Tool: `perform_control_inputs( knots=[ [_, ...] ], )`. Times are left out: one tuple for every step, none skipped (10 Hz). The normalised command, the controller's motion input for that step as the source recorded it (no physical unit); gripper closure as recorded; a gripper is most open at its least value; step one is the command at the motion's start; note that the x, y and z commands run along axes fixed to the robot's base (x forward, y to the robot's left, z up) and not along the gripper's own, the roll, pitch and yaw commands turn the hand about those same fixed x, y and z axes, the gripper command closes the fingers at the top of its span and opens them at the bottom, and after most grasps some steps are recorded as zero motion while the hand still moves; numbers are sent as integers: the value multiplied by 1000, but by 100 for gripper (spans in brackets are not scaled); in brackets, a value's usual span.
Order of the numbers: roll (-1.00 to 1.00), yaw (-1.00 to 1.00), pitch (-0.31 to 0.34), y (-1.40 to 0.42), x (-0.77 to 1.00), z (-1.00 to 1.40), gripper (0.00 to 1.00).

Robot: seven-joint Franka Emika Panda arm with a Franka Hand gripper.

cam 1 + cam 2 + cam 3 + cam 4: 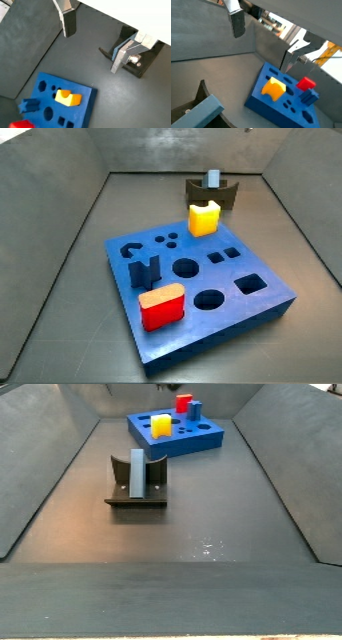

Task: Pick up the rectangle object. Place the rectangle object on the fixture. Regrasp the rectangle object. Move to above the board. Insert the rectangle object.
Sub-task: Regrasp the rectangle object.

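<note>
Wrist view showing gripper (93, 37) hanging empty, jaws apart, above floor; rectangle object (122, 51) leaning in fixture (137, 64), long axis slanted, lying off beyond one finger, awaiting regrasp.

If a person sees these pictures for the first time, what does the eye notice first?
The bright blue board draws the eye first, with a yellow block and a red block standing on it. Behind it, the pale rectangle object leans in the dark fixture. The gripper hangs above, empty.
</note>
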Motion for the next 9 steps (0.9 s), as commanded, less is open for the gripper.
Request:
perform_control_inputs(
  knots=[
    [1000,26,16,0,-57,23,0],
    [1000,26,12,-26,-49,17,0],
    [1000,26,8,-43,-49,20,0],
    [1000,26,5,-38,-49,19,0],
    [1000,26,-1,-28,-51,15,0],
    [1000,27,-6,-28,-50,13,0],
    [1000,27,-10,-34,-51,19,0],
    [1000,27,-16,-32,-48,14,0],
    [1000,27,-20,-30,-48,14,0]
  ],
)
